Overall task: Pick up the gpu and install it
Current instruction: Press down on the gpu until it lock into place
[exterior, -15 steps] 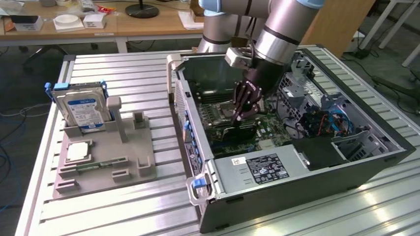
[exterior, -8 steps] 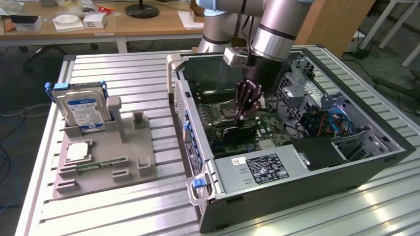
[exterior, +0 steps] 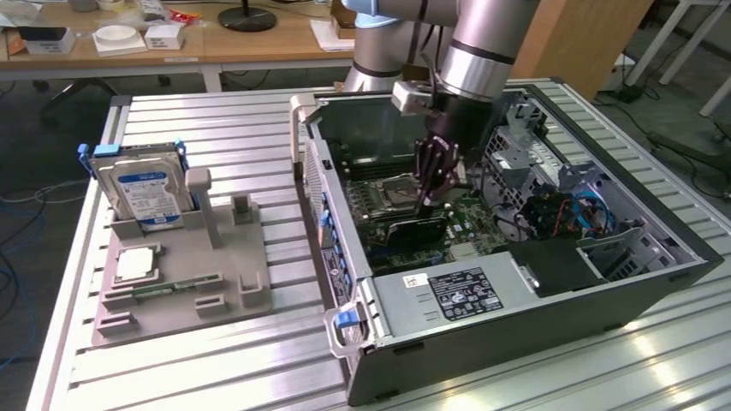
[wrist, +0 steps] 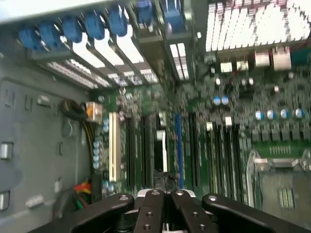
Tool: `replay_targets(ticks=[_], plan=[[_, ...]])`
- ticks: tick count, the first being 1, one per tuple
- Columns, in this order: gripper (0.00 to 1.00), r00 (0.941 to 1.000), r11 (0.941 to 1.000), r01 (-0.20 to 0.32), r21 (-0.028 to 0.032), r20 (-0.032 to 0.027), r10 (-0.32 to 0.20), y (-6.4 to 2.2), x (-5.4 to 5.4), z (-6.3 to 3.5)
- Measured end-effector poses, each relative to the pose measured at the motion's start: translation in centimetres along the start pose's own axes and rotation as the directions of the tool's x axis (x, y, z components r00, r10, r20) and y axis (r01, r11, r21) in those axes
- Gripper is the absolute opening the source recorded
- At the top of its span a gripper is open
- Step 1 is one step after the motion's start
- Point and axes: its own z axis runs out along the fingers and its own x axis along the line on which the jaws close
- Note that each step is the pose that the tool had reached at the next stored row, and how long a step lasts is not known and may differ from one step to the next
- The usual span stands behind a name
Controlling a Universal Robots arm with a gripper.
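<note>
While the arm reaches down into the open computer case (exterior: 639, 282), the gripper (exterior: 432, 201) stands closed just above the gpu (exterior: 413, 231), which sits upright on the green motherboard (exterior: 377, 205) inside the case; whether the fingers actually pinch the card's top edge I cannot tell. In the wrist view the closed gripper (wrist: 165, 196) hangs over the rows of expansion slots (wrist: 146, 145). The step in hand looks like the install: the card seems at or in its slot. Seating it, I judge, calls for a straight, even downward press. The hard drive (exterior: 143, 193) stands in the grey holder (exterior: 228, 300) on the tabletop (exterior: 205, 368).
</note>
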Motion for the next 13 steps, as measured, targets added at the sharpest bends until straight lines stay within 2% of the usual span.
replay_targets(ticks=[3, 4, 5, 8, 9, 13], plan=[[0.1, 0.9999, 0.9986, -0.012, 0.0522, 0.0057, 0.012, 0.1, -0.17, -0.03], [0.1, 0.9998, 0.998, -0.014, 0.0625, 0.0126, 0.013, 0.1, -0.17, -0.02], [0.1, 0.9996, 0.9978, -0.013, 0.0656, 0.026, 0.011, 0.1, -0.17, -0.02], [0.1, 0.9976, 0.9978, -0.008, 0.0664, 0.0689, 0.004, 0.11, -0.14, -0.02], [0.1, 0.9969, 0.9978, -0.007, 0.0663, 0.0783, 0.002, 0.1, -0.11, -0.01], [0.1, 0.9968, 0.9978, -0.007, 0.0665, 0.0794, 0.002, 0.06, 0.34, 0.09]])
